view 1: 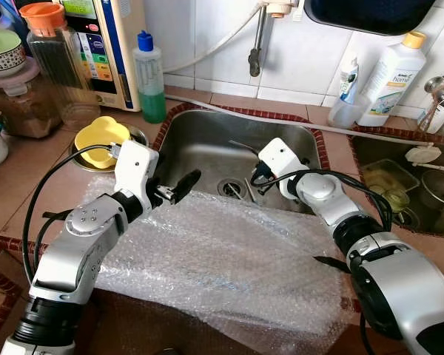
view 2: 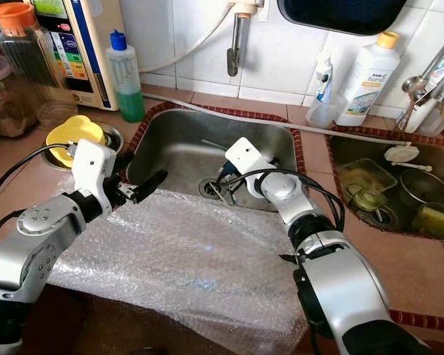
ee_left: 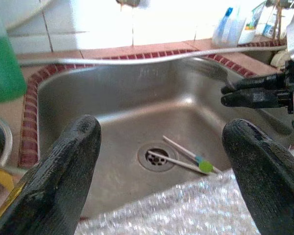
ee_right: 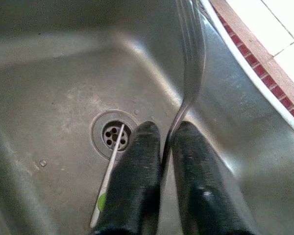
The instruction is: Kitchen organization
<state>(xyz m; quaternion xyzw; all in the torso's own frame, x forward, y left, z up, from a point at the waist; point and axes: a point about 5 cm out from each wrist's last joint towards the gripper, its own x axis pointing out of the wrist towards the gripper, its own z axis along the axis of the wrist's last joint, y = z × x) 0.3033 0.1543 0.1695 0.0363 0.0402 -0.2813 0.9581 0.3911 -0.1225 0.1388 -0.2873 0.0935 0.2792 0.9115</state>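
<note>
My right gripper [ee_right: 165,147] is clenched on a fork [ee_right: 190,63] over the sink [view 1: 200,140], drain [view 1: 233,188] at its 9 o'clock (chopsticks [ee_left: 183,156] lie there). Left gripper [ee_left: 161,147] hangs released.

Home kitchen: steel sink [view 1: 200,140], tiled counter [view 1: 29,177]

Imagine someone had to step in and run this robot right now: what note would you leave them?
Right gripper: shut on a metal fork, held above the sink.
Left gripper: open, nothing in it, over the sink's near edge and the bubble wrap.
In the sink: two white sticks with a green tip lie by the drain.
Done: fork gripped.
Left: put the fork away, clear the sticks.
</note>
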